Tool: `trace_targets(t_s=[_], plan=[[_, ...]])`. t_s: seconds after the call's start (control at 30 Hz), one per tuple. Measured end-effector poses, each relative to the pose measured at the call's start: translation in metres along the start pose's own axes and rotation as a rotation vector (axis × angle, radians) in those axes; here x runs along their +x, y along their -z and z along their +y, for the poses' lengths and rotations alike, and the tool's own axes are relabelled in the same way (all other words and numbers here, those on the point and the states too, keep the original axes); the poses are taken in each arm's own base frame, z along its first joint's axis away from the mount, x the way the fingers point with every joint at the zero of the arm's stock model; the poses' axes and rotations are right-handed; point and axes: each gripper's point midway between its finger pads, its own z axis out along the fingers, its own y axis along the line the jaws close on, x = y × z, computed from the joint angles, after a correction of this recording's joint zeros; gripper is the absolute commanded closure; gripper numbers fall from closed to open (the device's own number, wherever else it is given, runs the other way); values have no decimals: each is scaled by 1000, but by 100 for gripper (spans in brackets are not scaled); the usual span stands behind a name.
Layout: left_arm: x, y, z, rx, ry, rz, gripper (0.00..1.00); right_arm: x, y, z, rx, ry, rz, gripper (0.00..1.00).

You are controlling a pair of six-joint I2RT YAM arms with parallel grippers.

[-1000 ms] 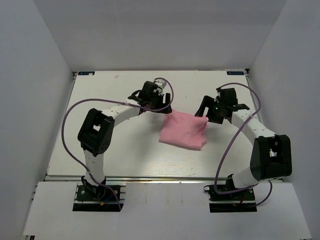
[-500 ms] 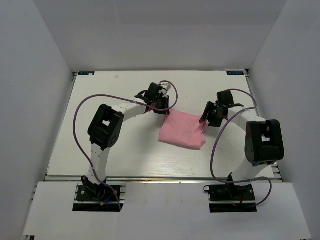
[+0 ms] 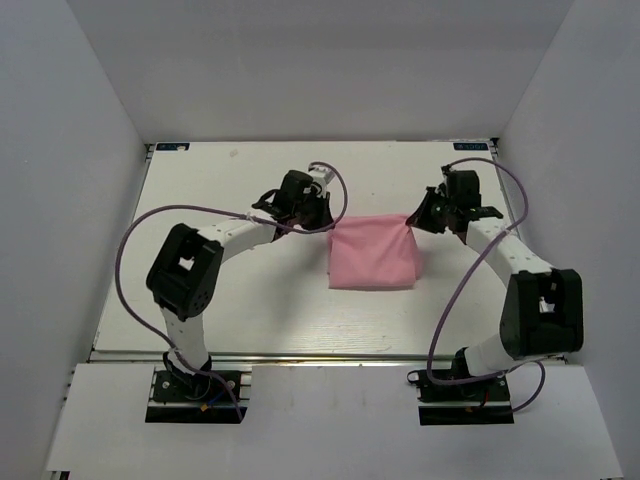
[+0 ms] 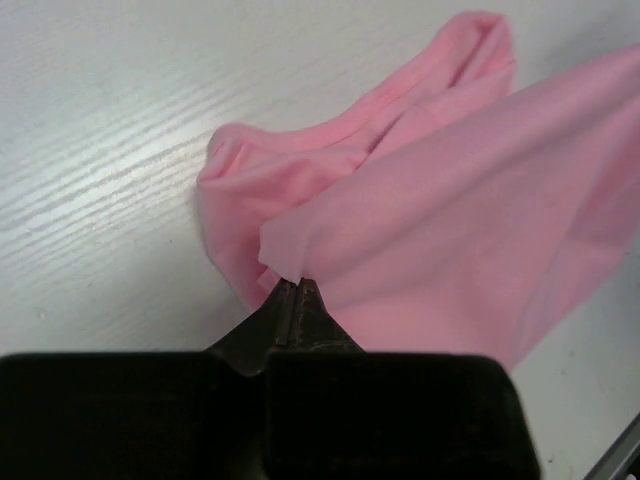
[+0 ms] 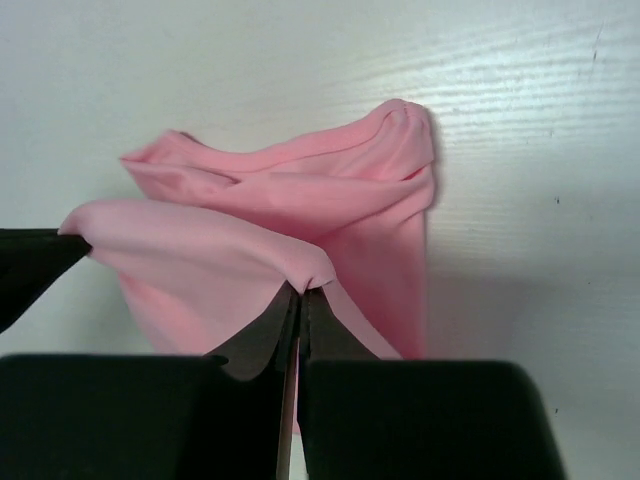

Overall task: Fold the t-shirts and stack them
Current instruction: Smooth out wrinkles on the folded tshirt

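A light pink t-shirt (image 3: 374, 253) lies folded into a rough square in the middle of the table. My left gripper (image 3: 326, 222) is shut on its far left corner; in the left wrist view the black tips (image 4: 290, 287) pinch a raised fold of the t-shirt (image 4: 450, 210). My right gripper (image 3: 412, 222) is shut on the far right corner, and in the right wrist view the tips (image 5: 302, 291) clamp a lifted flap of the t-shirt (image 5: 300, 190). The left gripper's dark tip shows at that view's left edge.
The white table (image 3: 250, 300) runs to grey walls at the left, right and back. Purple cables (image 3: 130, 260) loop off both arms. The arm bases stand on the near ledge (image 3: 320, 400).
Both grippers have shut on the t-shirt's far corners. The cloth has been drawn from a skewed shape into a squarer one, its far edge stretched between them.
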Motion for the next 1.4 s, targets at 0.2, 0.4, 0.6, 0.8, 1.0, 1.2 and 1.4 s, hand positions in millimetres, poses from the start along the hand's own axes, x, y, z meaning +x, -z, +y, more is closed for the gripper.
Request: trace_targets(t_s=[0.2,0.4,0.6,0.8,1.0,1.2,1.4], plan=[[-56,42,-21,18,-44,-192,100,-16,13,11,-31,27,-69,100],[-64,17,-7,-32,-28,-207,100,-8,-30,-10,34,5,23,100],[-40,-45,41,-165,23,-130,100,-18,-73,-24,72,-20,46,100],[-44,-69,62,-247,49,-119,83,-23,-98,-36,106,-77,49,48],[-75,-60,58,-270,46,-161,1,-54,-95,-25,80,-44,-10,10],[-73,-44,56,-284,57,-147,1,-70,-68,-7,33,-9,-62,10],[-61,-23,42,-242,30,-102,1,-70,-7,14,-23,20,-155,10]])
